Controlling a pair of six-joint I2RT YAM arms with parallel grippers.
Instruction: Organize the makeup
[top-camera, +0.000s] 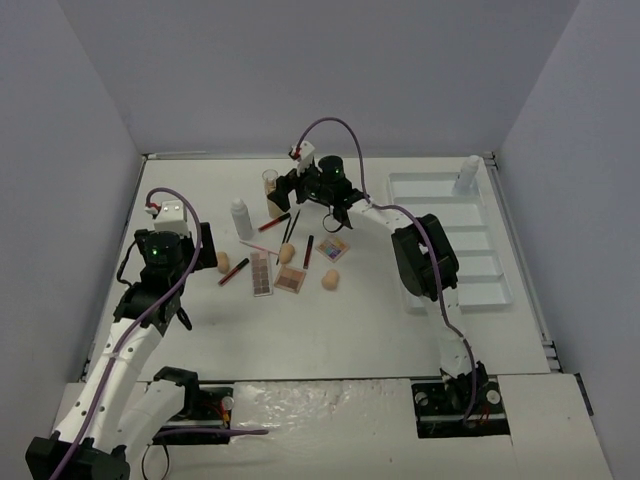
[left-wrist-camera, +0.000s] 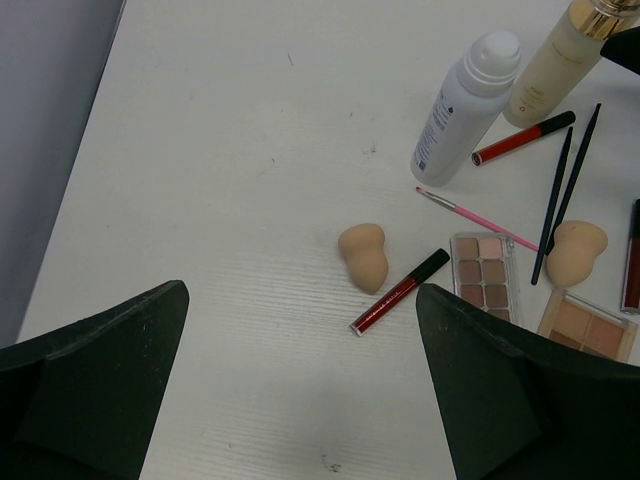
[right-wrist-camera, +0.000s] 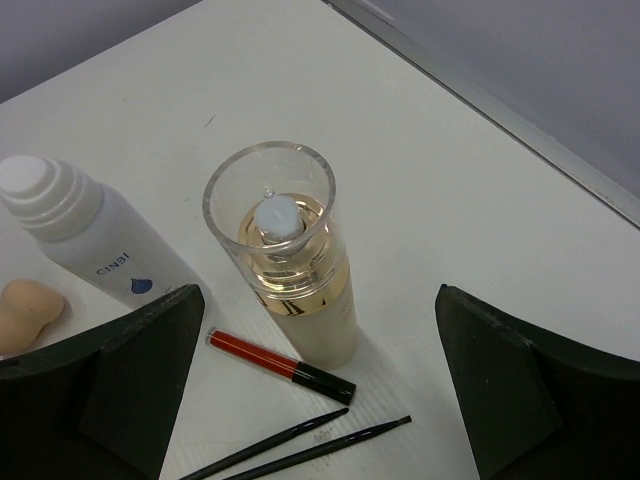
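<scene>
The makeup lies scattered mid-table. My right gripper (top-camera: 308, 203) (right-wrist-camera: 316, 300) hangs open over the clear amber-liquid bottle (top-camera: 270, 188) (right-wrist-camera: 297, 275), which stands upright between its jaws without touching them. Just below the bottle lie a red lip tube (right-wrist-camera: 280, 365) and two thin black brushes (right-wrist-camera: 300, 447). A white bottle (top-camera: 240, 217) (right-wrist-camera: 90, 245) stands to its left. My left gripper (top-camera: 197, 277) (left-wrist-camera: 302, 300) is open and empty, short of a beige sponge (left-wrist-camera: 363, 255) and a red lip tube (left-wrist-camera: 400, 291). Eyeshadow palettes (top-camera: 261, 272) (left-wrist-camera: 484, 275) and two more sponges (top-camera: 288, 252) (top-camera: 329, 280) lie nearby.
A white compartmented tray (top-camera: 470, 262) runs along the right side, with a white bottle (top-camera: 466, 175) standing in its far compartment. Grey walls close in the table at the left, back and right. A pink brush (left-wrist-camera: 475, 217) lies by the palettes.
</scene>
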